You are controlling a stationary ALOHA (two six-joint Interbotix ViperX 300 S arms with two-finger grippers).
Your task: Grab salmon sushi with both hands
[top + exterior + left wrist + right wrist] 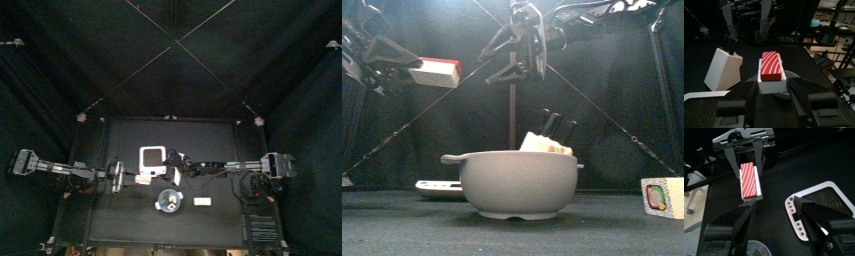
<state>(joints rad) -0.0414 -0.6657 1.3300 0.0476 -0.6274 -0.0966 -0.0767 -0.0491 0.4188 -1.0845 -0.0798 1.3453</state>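
The salmon sushi [771,70] is a white rice block with an orange-red striped top. My left gripper [771,84] is shut on it and holds it in the air above the table; the front view shows the sushi [436,72] high at the left. In the right wrist view the sushi [749,180] hangs just beyond my right gripper [772,208], which is open and empty and faces it, a short way off. In the top view both grippers meet near the table's middle, left gripper [131,177] and right gripper [183,170].
A grey round bowl [516,185] stands near the table's front, with a white knife block [723,67] behind it. A white hot plate with a rounded-rectangle outline [821,203] lies under the arms. A pale oblong block with a coloured end [660,195] sits at the right. A small flat white block [203,202] lies beside the bowl.
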